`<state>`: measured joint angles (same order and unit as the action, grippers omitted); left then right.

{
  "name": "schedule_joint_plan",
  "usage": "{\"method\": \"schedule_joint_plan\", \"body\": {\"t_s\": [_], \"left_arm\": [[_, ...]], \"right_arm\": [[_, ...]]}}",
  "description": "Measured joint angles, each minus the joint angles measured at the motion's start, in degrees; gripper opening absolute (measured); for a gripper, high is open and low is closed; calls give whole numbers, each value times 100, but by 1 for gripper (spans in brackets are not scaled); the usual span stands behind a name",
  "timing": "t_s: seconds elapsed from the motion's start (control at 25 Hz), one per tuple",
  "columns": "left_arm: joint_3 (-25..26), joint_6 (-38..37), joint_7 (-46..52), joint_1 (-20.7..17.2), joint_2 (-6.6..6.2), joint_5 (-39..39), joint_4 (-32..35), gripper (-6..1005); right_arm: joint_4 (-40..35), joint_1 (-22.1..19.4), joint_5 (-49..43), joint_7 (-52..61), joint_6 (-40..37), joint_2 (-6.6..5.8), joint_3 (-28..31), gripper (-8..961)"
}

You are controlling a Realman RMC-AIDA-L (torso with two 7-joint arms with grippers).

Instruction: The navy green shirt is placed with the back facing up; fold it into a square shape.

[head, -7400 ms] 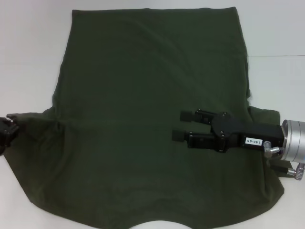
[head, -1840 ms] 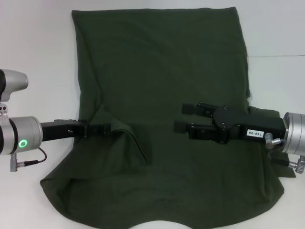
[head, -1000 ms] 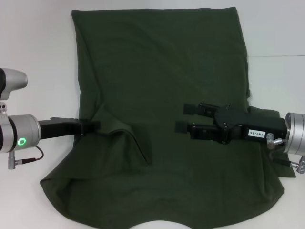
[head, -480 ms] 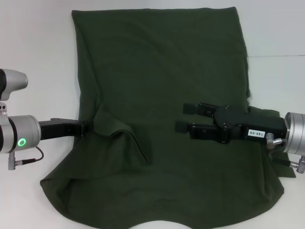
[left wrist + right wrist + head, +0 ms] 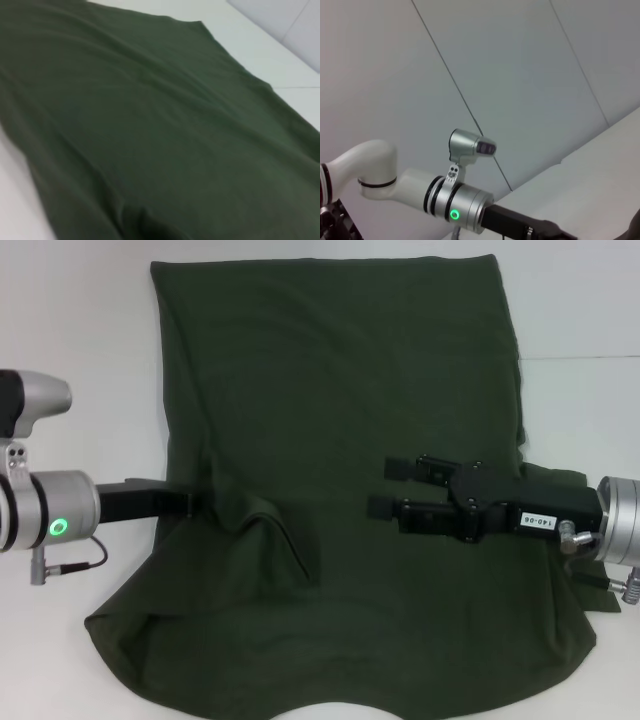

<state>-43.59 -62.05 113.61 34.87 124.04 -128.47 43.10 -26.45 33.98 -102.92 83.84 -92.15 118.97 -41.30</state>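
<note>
The navy green shirt (image 5: 340, 440) lies spread on the white table (image 5: 70, 340), plain side up, filling most of the head view from the far edge down to the near one, where a curved edge of the cloth shows at the bottom. Its left side is folded inward, leaving a raised crease and a loose ridge of cloth near the middle left, and the near left corner sits bunched with a rolled edge. No lettering shows on the cloth. The left gripper (image 5: 190, 504) reaches in from the left, level with that fold, and its tip sits at the edge of the folded cloth; the fingers are hidden by the fabric, so I cannot tell whether they are parted or closed, or whether they grip anything. A green ring light (image 5: 60, 529) glows on the silver wrist of that arm. The right gripper (image 5: 385, 488) lies over the right half of the shirt, pointing toward the centre, with its two black fingers parted and nothing between them. A small white label (image 5: 529, 521) on its body carries digits that appear upside down and read roughly as "140-06". The left wrist view shows only the green cloth and a strip of table. The right wrist view looks across at the other arm against a grey panelled wall (image 5: 520, 75).
</note>
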Motion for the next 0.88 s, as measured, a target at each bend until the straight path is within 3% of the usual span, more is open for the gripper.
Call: {"method": "schedule_joint_plan", "body": {"t_s": [0.88], "left_arm": [[-21,-52,35,782,35,692,-692,63]], "right_arm": [[0,-62,0,-19,-24,-28,0,907]]}}
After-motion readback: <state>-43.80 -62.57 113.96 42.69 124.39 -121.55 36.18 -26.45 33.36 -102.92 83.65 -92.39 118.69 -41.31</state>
